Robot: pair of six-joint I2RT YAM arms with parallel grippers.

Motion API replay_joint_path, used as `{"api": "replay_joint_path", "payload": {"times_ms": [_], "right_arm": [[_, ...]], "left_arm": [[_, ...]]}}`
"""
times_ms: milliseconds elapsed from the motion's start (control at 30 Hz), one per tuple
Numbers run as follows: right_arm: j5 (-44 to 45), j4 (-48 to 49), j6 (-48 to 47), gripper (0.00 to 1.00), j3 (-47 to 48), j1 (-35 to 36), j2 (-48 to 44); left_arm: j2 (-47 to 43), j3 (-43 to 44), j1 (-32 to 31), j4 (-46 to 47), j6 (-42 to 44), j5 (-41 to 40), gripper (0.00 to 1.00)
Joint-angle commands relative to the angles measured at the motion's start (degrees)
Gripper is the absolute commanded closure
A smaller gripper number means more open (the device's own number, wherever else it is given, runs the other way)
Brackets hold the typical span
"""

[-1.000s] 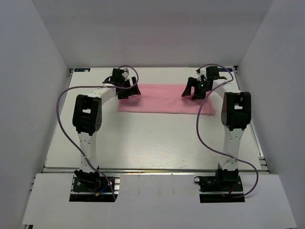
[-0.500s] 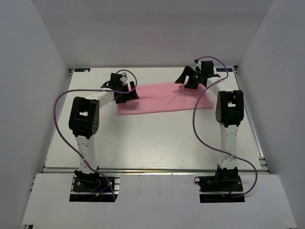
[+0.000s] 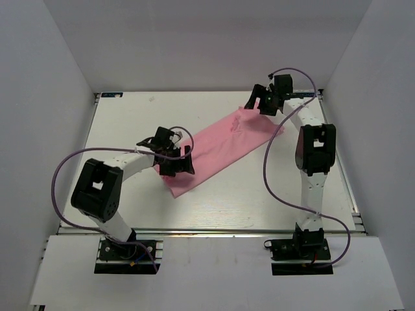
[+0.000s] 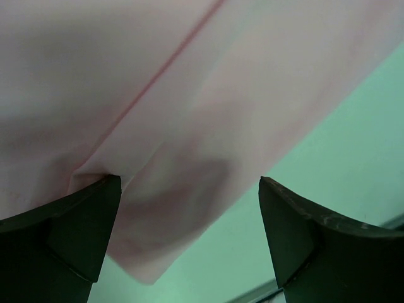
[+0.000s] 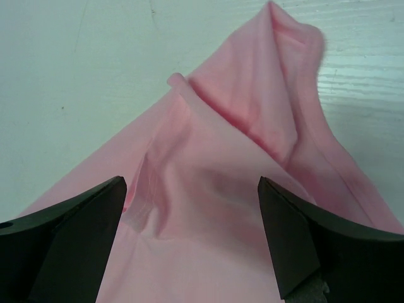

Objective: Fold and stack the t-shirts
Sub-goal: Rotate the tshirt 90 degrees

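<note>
The pink t-shirt (image 3: 220, 146) lies as a long folded strip, running diagonally from the near left to the far right of the table. My left gripper (image 3: 176, 162) is over its near-left end. In the left wrist view the fingers stand wide apart, with the t-shirt (image 4: 158, 95) under them and its corner between the left gripper (image 4: 189, 182) tips. My right gripper (image 3: 255, 103) hovers at the far-right end. It is open too: the right gripper (image 5: 191, 181) spans wrinkled t-shirt (image 5: 208, 189) and a bunched sleeve.
The white table (image 3: 259, 194) is walled in grey at the left, back and right. A metal rail (image 3: 214, 231) runs along its near edge. Purple cables (image 3: 272, 175) loop from both arms over the table.
My left arm swung toward the near side, and the t-shirt's left end came with it, turning the strip from crosswise to diagonal. My right gripper moved toward the back wall.
</note>
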Motion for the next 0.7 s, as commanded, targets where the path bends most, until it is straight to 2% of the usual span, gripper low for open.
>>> {"api": "replay_joint_path", "payload": {"times_ms": [0,67,167,200,267,367,567,667], "right_arm": [[1.84,-2.53,-4.39,0.10,-3.43,0.58,-8.76],[3.14,-4.11,-5.99,0.10,-5.10,1.63,-10.88],[10.69,-7.35,-5.12,0.10,-10.10,3.12,-13.43],[15.67,-8.23,-4.68,0.10,-11.42,3.82,-13.78],[18.60,-10.25,-3.79,0.10,-12.75,4.09,-13.79],[19.41,-13.23,-3.09,0.10,-11.70,5.06,-11.68],[20.20,-15.88,-2.65,0.10,-6.34,5.76,-5.80],[20.64,-17.46,-2.03,0.10,-2.13,5.68,-2.30]], "left_arm": [[-8.56,-1.43,-1.95,-5.27,0.23,1.15,0.00],[-11.40,1.11,-3.61,-6.06,1.99,-0.08,0.00],[-15.71,1.74,-4.14,-3.44,4.71,-2.10,0.00],[-15.72,2.26,-4.14,-1.34,5.94,-3.24,0.00],[-15.20,3.05,-4.14,-0.01,7.44,-6.40,0.00],[-11.25,5.95,-4.14,-0.52,10.69,-9.74,0.00],[1.76,10.78,-5.37,-6.24,12.01,-19.06,0.00],[5.19,10.18,-7.39,-7.12,13.15,-19.60,0.08]]}}
